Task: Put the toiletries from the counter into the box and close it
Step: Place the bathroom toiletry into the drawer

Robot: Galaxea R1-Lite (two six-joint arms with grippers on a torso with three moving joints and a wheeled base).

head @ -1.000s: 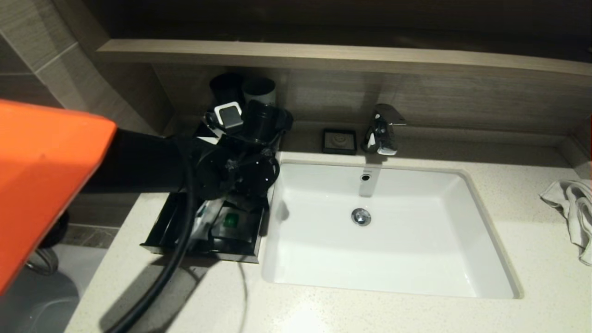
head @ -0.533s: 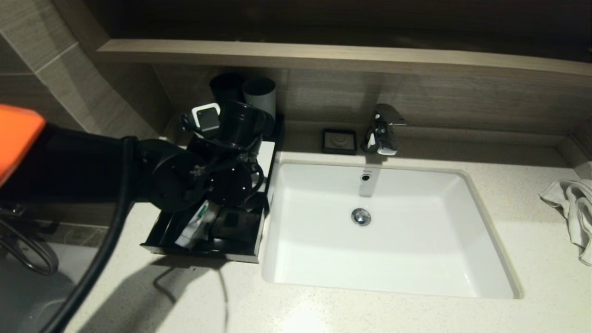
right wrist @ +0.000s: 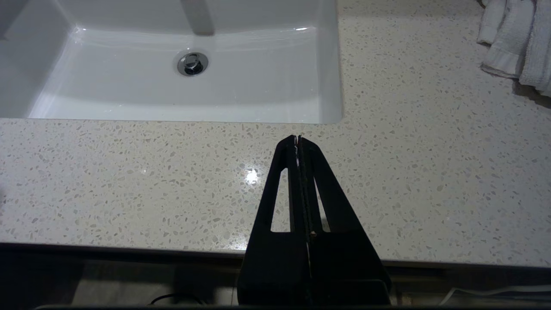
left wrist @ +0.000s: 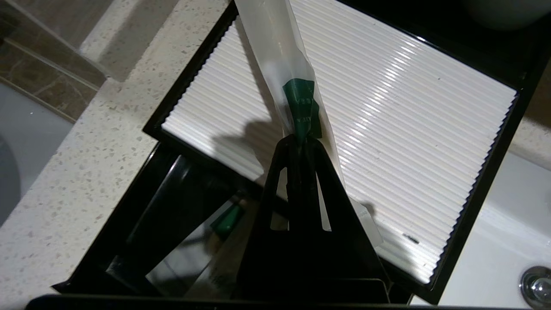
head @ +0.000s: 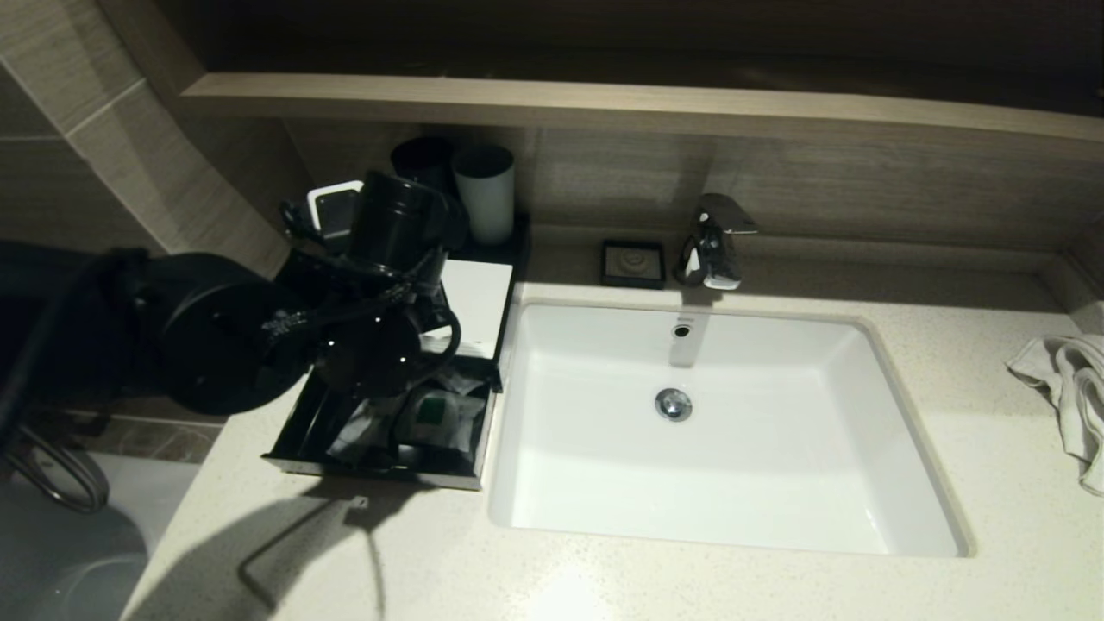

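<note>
My left gripper [left wrist: 299,140] is shut on a long slim frosted packet [left wrist: 275,56] at its green label. It holds the packet above the ribbed white top panel [left wrist: 409,129] of the black box [head: 474,293]. In the head view the left wrist [head: 371,345] hides the fingers and the packet. The box's front drawer [head: 379,470] stands pulled out. A pouch with a green label [head: 442,414] and other frosted packets lie in the drawer. My right gripper [right wrist: 298,138] is shut and empty, well above the speckled counter [right wrist: 129,172] near its front edge.
The white sink [head: 733,500] lies right of the box. A black tumbler [head: 418,164] and a grey tumbler [head: 485,194] stand behind the box. A small black dish [head: 634,263] and the faucet [head: 711,241] sit at the back. A white towel [head: 1065,388] lies far right.
My left arm has swung left and back from over the drawer. The long packet seen over the drawer's left half has left it, and the green-labelled pouch is uncovered.
</note>
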